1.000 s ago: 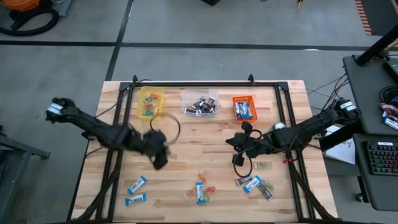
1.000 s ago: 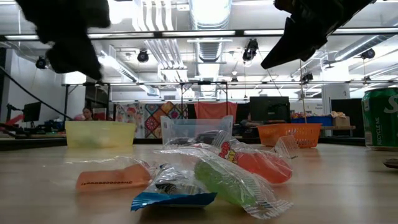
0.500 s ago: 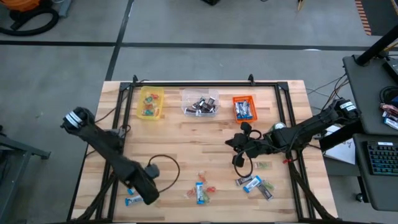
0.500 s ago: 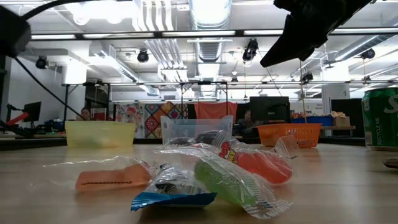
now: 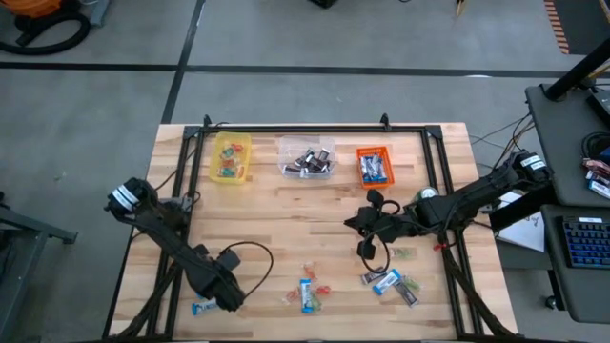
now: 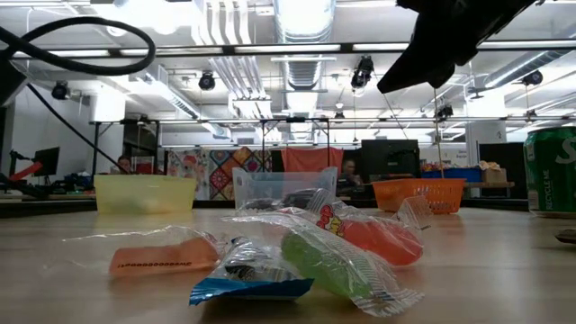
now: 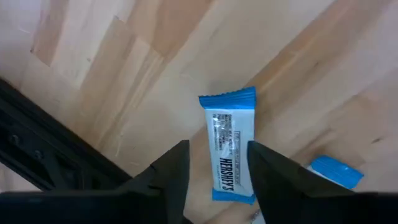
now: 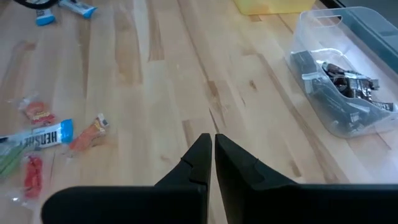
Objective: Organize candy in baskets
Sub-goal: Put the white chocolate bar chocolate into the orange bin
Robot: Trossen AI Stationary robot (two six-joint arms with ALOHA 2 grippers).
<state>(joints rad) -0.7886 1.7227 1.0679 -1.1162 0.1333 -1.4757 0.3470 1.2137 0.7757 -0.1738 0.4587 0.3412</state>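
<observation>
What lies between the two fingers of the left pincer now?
A blue-and-white bar lies flat on the wood between the open left pincer's fingers, not yet gripped; the left wrist view shows it.

Glossy plastic candy wrapper (blue-and-white) on smooth, matt wooden table.

Both arms are dark, near-black, built of slim jointed segments. The left arm has a white-and-blue marking at its outer joint and a black cable looping near its hand. The right arm has a similar pale marking; its hand ends in two angular black fingers.
</observation>
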